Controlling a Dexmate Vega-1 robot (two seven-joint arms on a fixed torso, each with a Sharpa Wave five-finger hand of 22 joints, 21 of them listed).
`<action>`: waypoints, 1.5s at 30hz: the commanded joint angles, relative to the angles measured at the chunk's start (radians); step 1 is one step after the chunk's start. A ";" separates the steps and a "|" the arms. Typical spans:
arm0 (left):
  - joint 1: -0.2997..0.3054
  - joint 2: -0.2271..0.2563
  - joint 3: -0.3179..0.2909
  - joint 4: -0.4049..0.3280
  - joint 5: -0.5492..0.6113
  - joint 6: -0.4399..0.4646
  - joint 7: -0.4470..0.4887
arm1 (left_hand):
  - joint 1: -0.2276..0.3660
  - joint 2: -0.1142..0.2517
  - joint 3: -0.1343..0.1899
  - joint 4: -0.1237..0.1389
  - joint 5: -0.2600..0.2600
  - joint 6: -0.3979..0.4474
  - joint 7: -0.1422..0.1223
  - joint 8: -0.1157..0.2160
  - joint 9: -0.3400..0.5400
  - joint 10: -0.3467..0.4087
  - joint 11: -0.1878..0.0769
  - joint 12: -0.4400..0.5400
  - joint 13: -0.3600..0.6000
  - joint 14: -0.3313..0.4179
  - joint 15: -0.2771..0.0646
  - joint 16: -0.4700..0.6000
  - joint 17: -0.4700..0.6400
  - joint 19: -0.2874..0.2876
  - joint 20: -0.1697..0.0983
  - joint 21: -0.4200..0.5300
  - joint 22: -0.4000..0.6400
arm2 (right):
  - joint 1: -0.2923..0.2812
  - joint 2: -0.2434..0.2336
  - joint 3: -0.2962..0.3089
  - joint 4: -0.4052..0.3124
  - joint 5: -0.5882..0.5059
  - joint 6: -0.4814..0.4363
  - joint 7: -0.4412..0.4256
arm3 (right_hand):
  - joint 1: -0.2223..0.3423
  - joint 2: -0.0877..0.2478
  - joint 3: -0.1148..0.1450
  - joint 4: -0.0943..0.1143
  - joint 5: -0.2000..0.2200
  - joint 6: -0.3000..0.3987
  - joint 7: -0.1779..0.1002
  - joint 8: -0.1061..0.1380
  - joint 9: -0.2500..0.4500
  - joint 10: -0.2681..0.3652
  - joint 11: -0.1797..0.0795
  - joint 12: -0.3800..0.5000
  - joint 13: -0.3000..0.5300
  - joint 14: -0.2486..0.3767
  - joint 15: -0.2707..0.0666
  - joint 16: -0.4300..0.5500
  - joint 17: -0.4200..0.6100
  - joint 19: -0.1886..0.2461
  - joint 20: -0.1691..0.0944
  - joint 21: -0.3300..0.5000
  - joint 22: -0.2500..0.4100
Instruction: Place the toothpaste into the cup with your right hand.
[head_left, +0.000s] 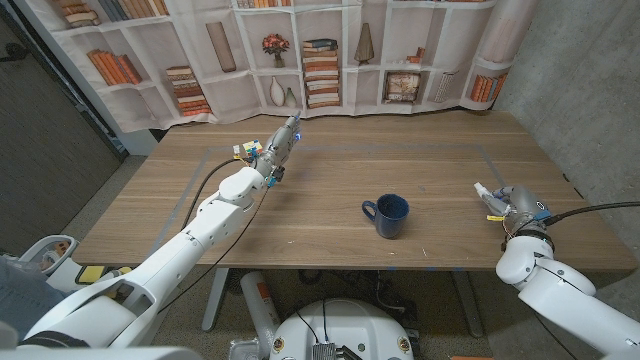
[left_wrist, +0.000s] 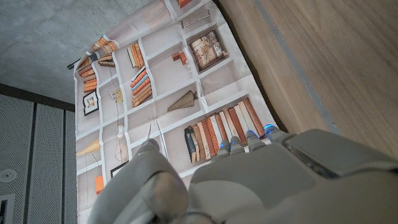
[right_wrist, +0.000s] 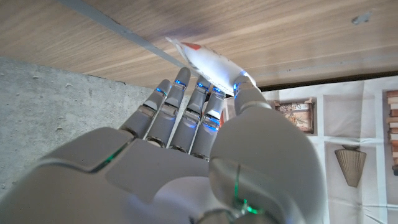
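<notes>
A white toothpaste tube (head_left: 486, 193) with a red mark is held just above the table's right edge, its end sticking out toward the table's middle. My right hand (head_left: 516, 206) grips it. In the right wrist view the thumb (right_wrist: 244, 87) presses the toothpaste tube (right_wrist: 208, 60) against the straight fingertips (right_wrist: 181, 77), close over the wood. The dark blue cup (head_left: 388, 214) stands upright at the table's middle front, well to the left of that hand, with its handle toward my left. My left hand (head_left: 279, 146) is toward the back, just left of the table's middle, fingers straight, holding nothing.
A coloured puzzle cube (head_left: 248, 151) sits on the table just beside my left hand. A bookshelf-print curtain (head_left: 320, 55) hangs behind the table. Bare wood (head_left: 440, 160) lies between the cup and my right hand.
</notes>
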 joint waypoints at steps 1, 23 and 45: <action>0.001 0.000 -0.003 0.004 -0.004 -0.009 -0.008 | 0.007 0.010 -0.005 -0.002 0.000 -0.124 -0.003 -0.002 0.003 -0.137 -0.006 0.003 0.006 -0.175 -0.006 0.006 0.002 -0.219 0.007 0.004 0.005 | -0.036 0.009 0.031 -0.024 -0.013 0.097 0.016 | 0.008 0.004 0.008 -0.001 -0.001 0.002 -0.008 -0.005 0.004 0.002 -0.006 -0.003 -0.001 0.005 -0.107 -0.001 0.003 0.006 -0.047 0.002 0.005; 0.011 0.004 -0.008 -0.009 -0.002 -0.011 0.004 | 0.008 0.013 -0.009 -0.002 0.000 -0.124 -0.002 -0.002 0.003 -0.137 -0.006 0.002 0.006 -0.176 -0.005 0.006 0.002 -0.221 0.007 0.004 0.005 | -0.035 0.048 0.048 0.011 -0.030 0.234 0.043 | 0.015 0.004 0.013 0.000 -0.008 0.009 -0.011 -0.011 0.005 0.008 -0.011 -0.008 0.000 -0.002 -0.112 -0.003 0.004 0.006 -0.049 0.002 0.005; 0.013 0.009 -0.005 -0.029 0.002 0.004 0.012 | 0.010 0.015 -0.013 -0.002 0.000 -0.123 -0.004 -0.002 0.003 -0.138 -0.007 0.003 0.006 -0.175 -0.005 0.006 0.002 -0.221 0.008 0.005 0.005 | -0.065 0.113 0.126 0.084 0.077 0.483 0.122 | 0.019 0.006 0.016 0.003 -0.013 0.014 -0.012 -0.014 0.006 0.011 -0.012 -0.012 0.000 0.009 -0.111 0.001 0.004 0.006 -0.053 0.001 0.006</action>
